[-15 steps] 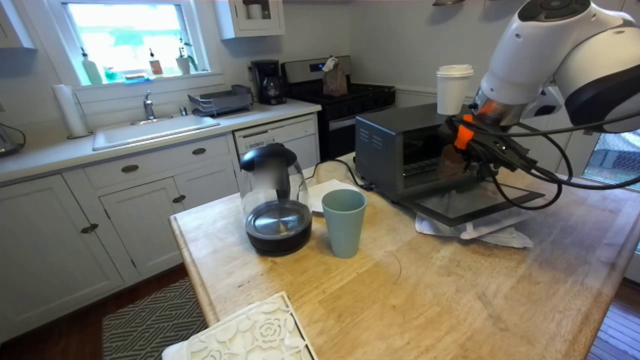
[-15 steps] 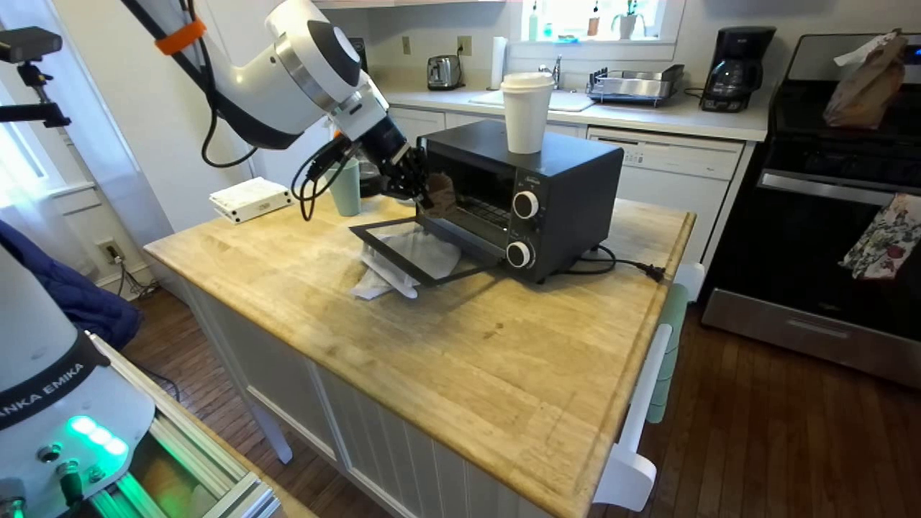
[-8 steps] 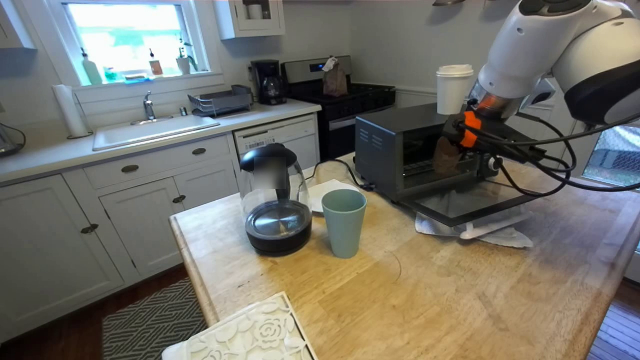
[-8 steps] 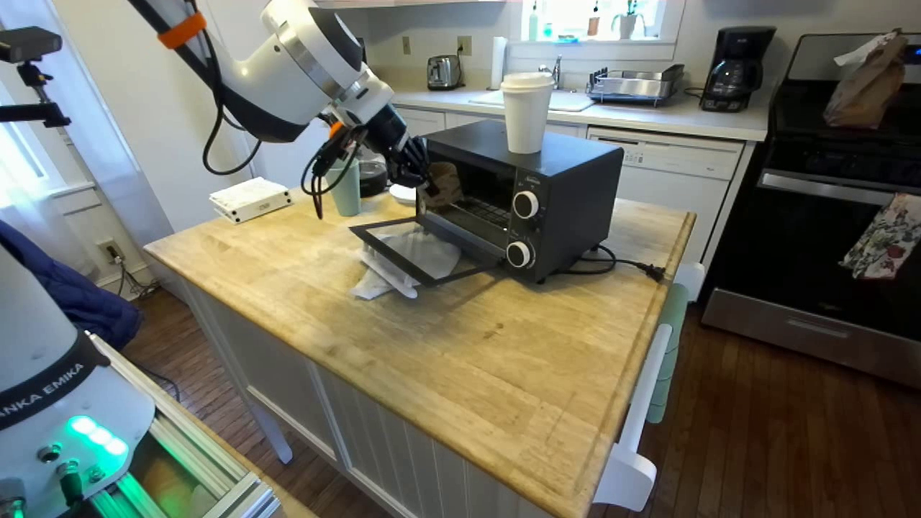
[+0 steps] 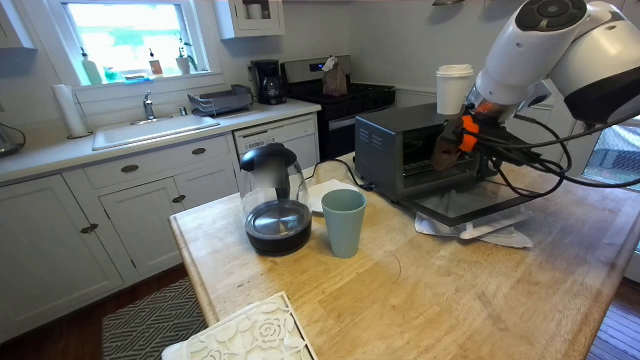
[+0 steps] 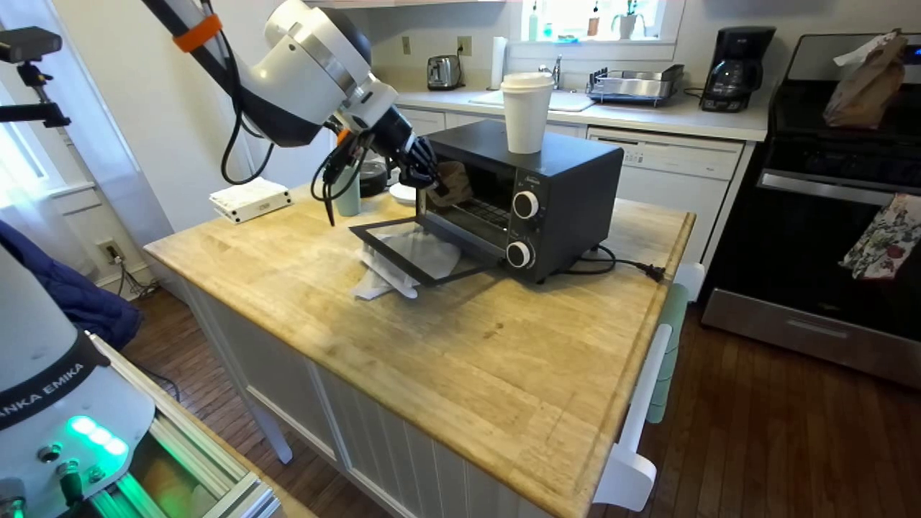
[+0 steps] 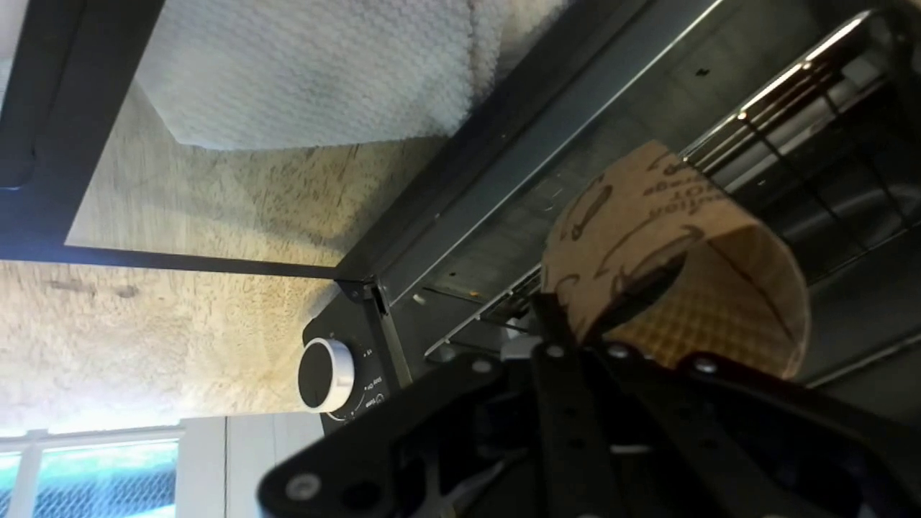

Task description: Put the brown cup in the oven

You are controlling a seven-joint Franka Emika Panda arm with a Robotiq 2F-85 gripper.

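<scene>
The brown cup [image 7: 647, 216] is held tilted at the mouth of the oven [image 6: 579, 212], its ribbed inner side shown in the wrist view. The oven is set toward the far edge of the tabletop [image 6: 432, 345], short of the right corner in an exterior view; its door [image 6: 392, 257] is let down toward the left corner. The cup's wall is pinched by the fingers [image 7: 552, 334], close to an edge of the card. Whether it is wholly inside the oven, or touched by the rack [image 6: 488, 213], cannot be told.

From its thin printed wall, it can be judged very light: fairly stiff lengthwise, but easily crushed across. It may be only a sleeve, as no bottom can be made out. Such card should be gripped without much slipping, so little force is called for. A single wall, taken near the rim, seems the best hold; if both sides were squeezed, it would likely be flattened. When let go from a height it may be tipped or rolled, so it is best lowered to the rack before release.
</scene>
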